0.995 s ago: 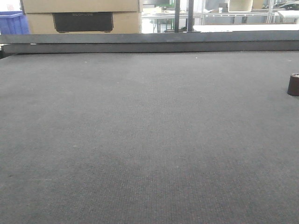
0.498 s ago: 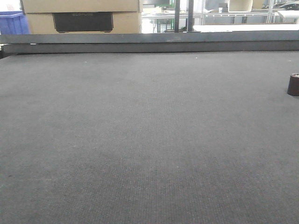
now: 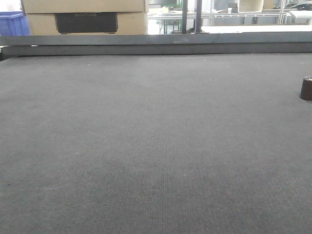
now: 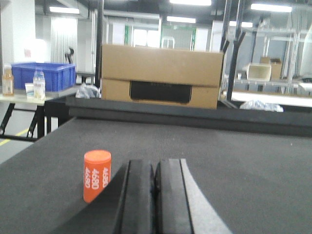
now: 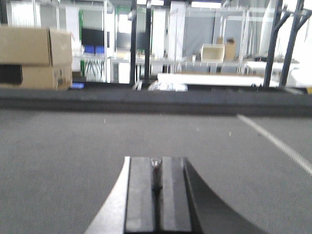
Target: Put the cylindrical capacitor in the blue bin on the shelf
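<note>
Front view — capacitor (image 3: pixel 306 89) unmoved since 1s.

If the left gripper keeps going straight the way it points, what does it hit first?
Probably the dark raised ledge at the far edge, below the cardboard box. The left gripper aims over bare mat; the orange cylinder stands left of that line. Depth is unclear.

Warehouse-style workshop: cardboard box (image 4: pixel 161 73), blue crate (image 4: pixel 48 77), shelving racks (image 5: pixel 195 62), ceiling strip lights (image 4: pixel 181 19), matted workbench (image 3: pixel 156 146).
</note>
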Robot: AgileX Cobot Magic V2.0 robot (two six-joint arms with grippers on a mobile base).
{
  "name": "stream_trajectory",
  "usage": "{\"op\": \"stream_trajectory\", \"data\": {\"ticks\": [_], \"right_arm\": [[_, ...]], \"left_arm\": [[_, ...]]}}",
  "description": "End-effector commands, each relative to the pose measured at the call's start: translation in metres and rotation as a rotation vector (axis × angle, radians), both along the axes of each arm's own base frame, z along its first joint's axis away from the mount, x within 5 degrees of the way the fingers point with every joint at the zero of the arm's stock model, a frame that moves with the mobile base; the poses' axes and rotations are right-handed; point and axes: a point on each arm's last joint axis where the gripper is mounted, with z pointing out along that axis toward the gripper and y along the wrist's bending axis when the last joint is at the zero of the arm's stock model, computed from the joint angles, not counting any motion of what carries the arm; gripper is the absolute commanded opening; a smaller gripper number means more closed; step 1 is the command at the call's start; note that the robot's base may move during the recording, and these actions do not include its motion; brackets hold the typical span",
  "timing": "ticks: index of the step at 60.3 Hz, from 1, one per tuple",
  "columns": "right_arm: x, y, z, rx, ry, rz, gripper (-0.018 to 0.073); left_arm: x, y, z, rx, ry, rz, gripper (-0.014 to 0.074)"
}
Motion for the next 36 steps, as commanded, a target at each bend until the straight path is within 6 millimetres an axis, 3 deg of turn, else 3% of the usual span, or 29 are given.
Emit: {"op": "stream_trajectory", "data": {"ticks": [1,14,20,25,32,36], "right_arm": [[-0.004,-0.001,0.017,0.012,-0.076,-0.007,-0.0143],[-0.029,0.004,0.092,0.001,-0.119,0.033,-0.011],[-0.029,0.005,0.121,-0.001,-0.097,0.043,0.0055],[-0.02,0.005,0.137,-0.001,-0.07,0.045,0.0289],[0.002,0.004,0.148,0.003,0.0,0.045,0.0519],[0.015,0.004,0.146,0.005,0.051,0.044,0.0575]], "left_arm": [[-0.007,0.001,0.027,0.0,-0.093,0.004,-0.0111],[-0.01,0.001,0.092,0.087,0.023,0.02,-0.0083],[-0.002,0.001,0.114,0.089,0.072,0.02,0.0032],[0.007,0.0,0.125,0.091,0.103,0.019,0.0224],[0.024,-0.002,0.127,0.096,0.163,0.016,0.0465],[0.033,-0.003,0.125,0.082,0.201,0.008,0.0543]]}}
